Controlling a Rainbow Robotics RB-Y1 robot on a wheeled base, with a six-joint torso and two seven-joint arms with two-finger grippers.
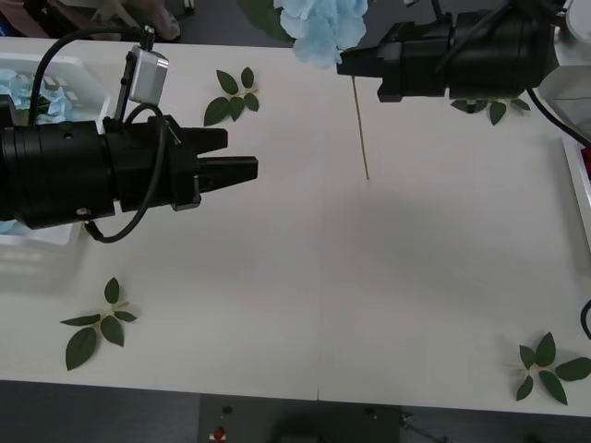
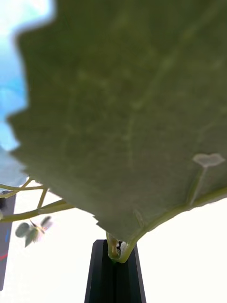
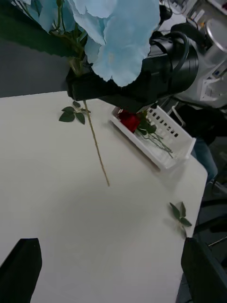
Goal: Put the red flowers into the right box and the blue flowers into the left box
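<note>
Our right gripper (image 1: 343, 63) pinches a blue flower (image 1: 319, 26) by its stem
It hangs above the table (image 1: 388, 277) at 12 o'clock; our left gripper (image 3: 111, 265), fingers spread wide, waits at 9 o'clock beside the left box (image 1: 65, 78)

Left gripper (image 1: 242, 172) jaws apart, right gripper (image 1: 346, 63) jaws clamped, raised

Pale blue fabric-like petals of the fluffy hydrangea flower (image 3: 118, 42) are looking soft and matt. White slotted plastic tray (image 3: 165, 142) is showing smooth. Flat white matt table (image 1: 369, 277) is reflecting little.
</note>
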